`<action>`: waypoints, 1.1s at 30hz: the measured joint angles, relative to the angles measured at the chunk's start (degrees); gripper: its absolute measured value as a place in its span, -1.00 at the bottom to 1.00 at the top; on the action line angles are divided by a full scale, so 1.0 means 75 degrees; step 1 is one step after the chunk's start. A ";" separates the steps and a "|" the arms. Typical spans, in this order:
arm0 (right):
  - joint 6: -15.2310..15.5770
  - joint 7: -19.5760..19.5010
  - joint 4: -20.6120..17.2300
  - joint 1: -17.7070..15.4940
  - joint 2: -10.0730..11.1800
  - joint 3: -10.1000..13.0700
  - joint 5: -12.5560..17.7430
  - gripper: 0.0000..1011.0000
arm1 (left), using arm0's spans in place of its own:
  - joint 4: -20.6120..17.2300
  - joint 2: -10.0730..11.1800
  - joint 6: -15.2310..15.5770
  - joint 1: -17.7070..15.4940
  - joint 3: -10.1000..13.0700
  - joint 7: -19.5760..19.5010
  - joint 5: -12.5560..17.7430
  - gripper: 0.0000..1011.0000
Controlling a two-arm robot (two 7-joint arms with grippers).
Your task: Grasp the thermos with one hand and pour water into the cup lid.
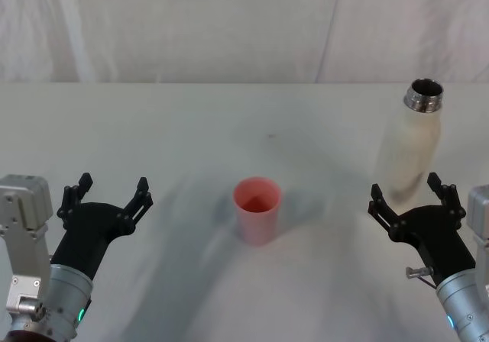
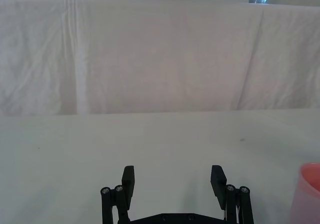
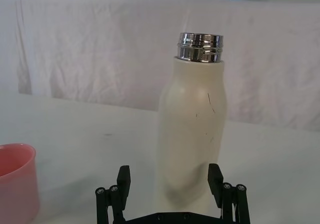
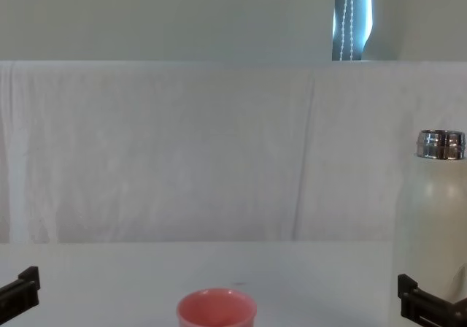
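Note:
The cream-white thermos (image 1: 409,147) stands upright at the right of the table, steel neck uncapped; it also shows in the right wrist view (image 3: 192,139) and at the chest view's right edge (image 4: 435,225). My right gripper (image 1: 409,195) is open just in front of the thermos base, fingers (image 3: 123,180) apart and not touching it. The pink cup lid (image 1: 257,208) stands upright at the table's centre, its rim also in the chest view (image 4: 216,309). My left gripper (image 1: 109,192) rests open at the near left, well apart from the cup lid (image 2: 310,191).
The white table (image 1: 191,128) runs back to a white cloth backdrop (image 1: 229,29). Open tabletop lies between the cup lid and each gripper.

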 joint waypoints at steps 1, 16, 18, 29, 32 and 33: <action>-0.0011 0.0023 0.0006 -0.0009 -0.0027 0.0021 -0.0014 0.98 | 0.0000 0.0000 0.0000 0.0000 0.0000 0.0000 0.0000 0.98; -0.0033 0.0219 0.0050 -0.0068 -0.0285 0.0313 -0.0127 0.98 | 0.0000 0.0000 0.0000 0.0000 0.0000 0.0000 0.0000 0.98; -0.0035 0.0268 0.0072 -0.0071 -0.0340 0.0387 -0.0130 0.98 | 0.0000 0.0000 0.0000 0.0000 0.0000 0.0000 0.0000 0.98; -0.0048 0.0422 0.0196 0.0058 -0.0551 0.0611 -0.0144 0.98 | 0.0000 0.0000 0.0000 0.0000 0.0000 0.0000 0.0000 0.98; -0.0061 0.0463 0.0251 0.0135 -0.0605 0.0645 -0.0139 0.98 | 0.0000 0.0000 0.0000 0.0000 0.0000 0.0000 0.0000 0.98; -0.0065 0.0472 0.0268 0.0161 -0.0622 0.0652 -0.0139 0.98 | 0.0000 0.0000 0.0000 0.0000 0.0000 0.0000 0.0000 0.98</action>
